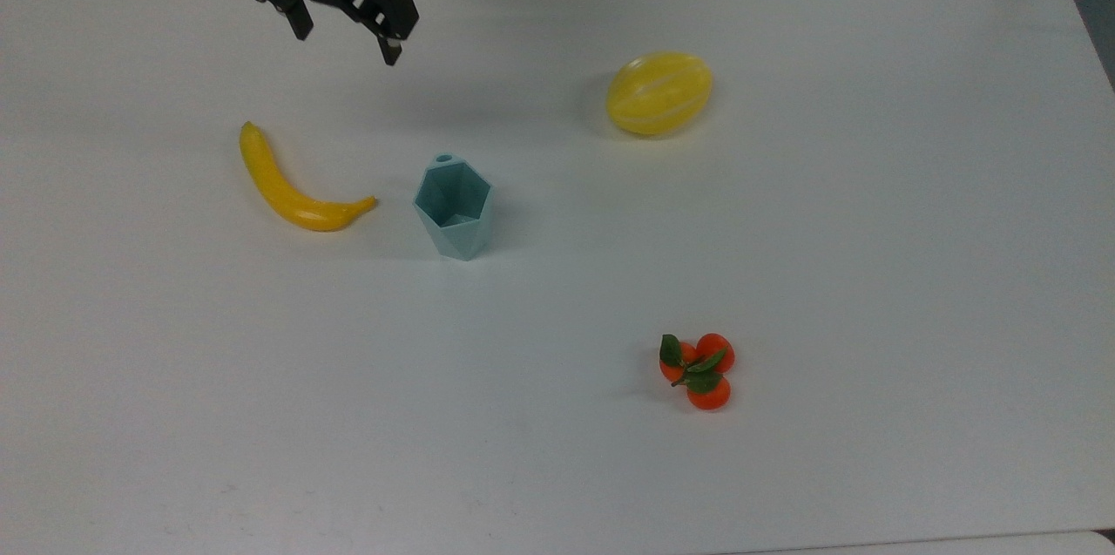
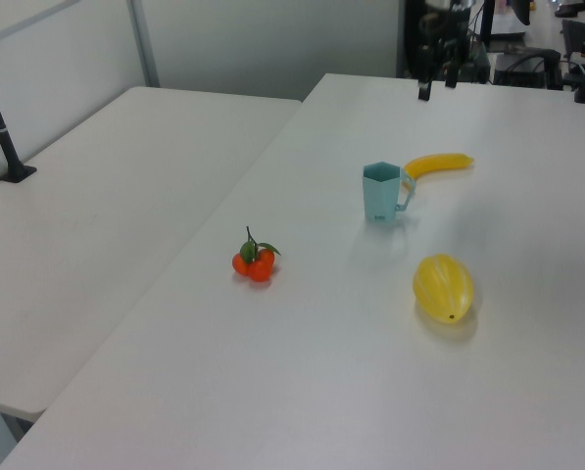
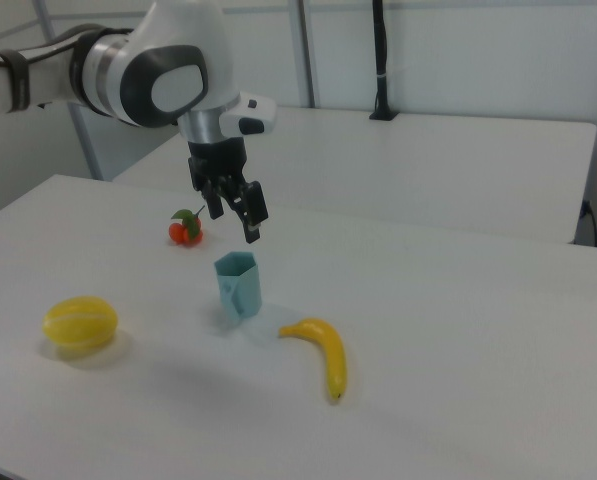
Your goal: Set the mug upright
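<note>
The mug [image 1: 453, 211], pale blue and faceted, stands upright on the white table [image 1: 784, 233] with its hexagonal mouth facing up. It also appears in the left view [image 2: 381, 192] and the right view [image 3: 238, 284], and its small handle points toward the top view's top edge. My gripper [image 1: 346, 41] hangs open and empty, well above the mug. It sits toward the top view's upper left of the mug. The gripper [image 3: 233, 224] is clear of the rim in the right view, and the gripper [image 2: 437, 88] is high and far back in the left view.
A yellow banana [image 1: 292, 185] lies just to the top view's left of the mug. A yellow melon [image 1: 659, 93] rests to the upper right. A cluster of small oranges with leaves [image 1: 697, 370] lies at the lower right. A second table [image 2: 96, 196] adjoins on the left view's left.
</note>
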Robot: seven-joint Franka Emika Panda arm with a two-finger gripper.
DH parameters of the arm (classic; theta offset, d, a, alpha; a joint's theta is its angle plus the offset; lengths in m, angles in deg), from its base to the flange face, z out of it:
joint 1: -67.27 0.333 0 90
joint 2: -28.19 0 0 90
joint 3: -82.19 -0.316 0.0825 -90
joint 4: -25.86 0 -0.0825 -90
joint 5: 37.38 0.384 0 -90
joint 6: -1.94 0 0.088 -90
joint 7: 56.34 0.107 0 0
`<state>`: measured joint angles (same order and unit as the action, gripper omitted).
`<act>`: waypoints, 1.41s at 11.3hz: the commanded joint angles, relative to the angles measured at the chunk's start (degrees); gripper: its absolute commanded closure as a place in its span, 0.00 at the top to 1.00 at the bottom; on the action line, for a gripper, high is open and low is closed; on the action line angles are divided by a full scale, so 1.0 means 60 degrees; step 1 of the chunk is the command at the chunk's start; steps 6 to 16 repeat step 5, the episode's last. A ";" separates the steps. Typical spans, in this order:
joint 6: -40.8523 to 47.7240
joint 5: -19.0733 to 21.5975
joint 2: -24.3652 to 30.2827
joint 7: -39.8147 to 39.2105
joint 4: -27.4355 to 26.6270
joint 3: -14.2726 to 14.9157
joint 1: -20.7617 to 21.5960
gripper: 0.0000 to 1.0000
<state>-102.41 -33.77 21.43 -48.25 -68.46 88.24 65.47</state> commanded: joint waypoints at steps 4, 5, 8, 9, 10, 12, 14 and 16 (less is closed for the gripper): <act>0.0999 0.0116 0.0803 -0.1435 -0.0158 0.0105 -0.0551 1.00; 0.1014 0.0116 0.0789 -0.1437 -0.0158 0.0120 -0.0551 1.00; 0.1014 0.0116 0.0789 -0.1437 -0.0158 0.0120 -0.0551 1.00; 0.1014 0.0116 0.0789 -0.1437 -0.0158 0.0120 -0.0551 1.00; 0.1014 0.0116 0.0789 -0.1437 -0.0158 0.0120 -0.0551 1.00; 0.1014 0.0116 0.0789 -0.1437 -0.0158 0.0120 -0.0551 1.00; 0.1014 0.0116 0.0789 -0.1437 -0.0158 0.0120 -0.0551 1.00; 0.1014 0.0116 0.0789 -0.1437 -0.0158 0.0120 -0.0551 1.00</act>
